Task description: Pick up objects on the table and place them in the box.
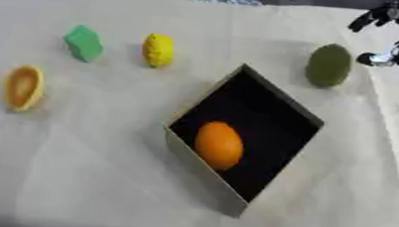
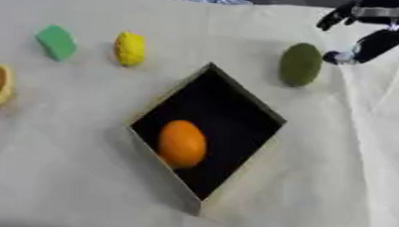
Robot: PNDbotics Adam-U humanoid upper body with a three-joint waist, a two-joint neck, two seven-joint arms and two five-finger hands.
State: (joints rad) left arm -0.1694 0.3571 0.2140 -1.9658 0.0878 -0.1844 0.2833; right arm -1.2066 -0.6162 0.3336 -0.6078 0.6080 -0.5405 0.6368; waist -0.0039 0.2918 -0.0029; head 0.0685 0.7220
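We have one round orange fruit (image 1: 218, 145) lying inside the black-lined, square cardboard box (image 1: 283, 102), so by our reckoning the task is begun but far from finished. Four things lie on the pale cloth-covered table (image 1: 86, 178) outside the box.

Nearest our right hand (image 2: 374, 41) is the dark olive-green oval object (image 2: 300, 64), just to the hand's left and a little lower, apart from the fingertips. The hand shows at the upper right corner with its fingers spread and extended, holding nothing; it hovers beside the olive object without touching it. We judge this to be the next pick, since it lies closest.

Farther left from the hand, beyond the box's far corner, stands the bumpy yellow lemon-like object (image 1: 158, 50), and just past it the green angular block (image 1: 84, 43). Farthest from the hand, near the left edge, lies the orange-yellow oval piece (image 1: 23, 88) that looks like a halved fruit.

Our left hand shows in neither view.
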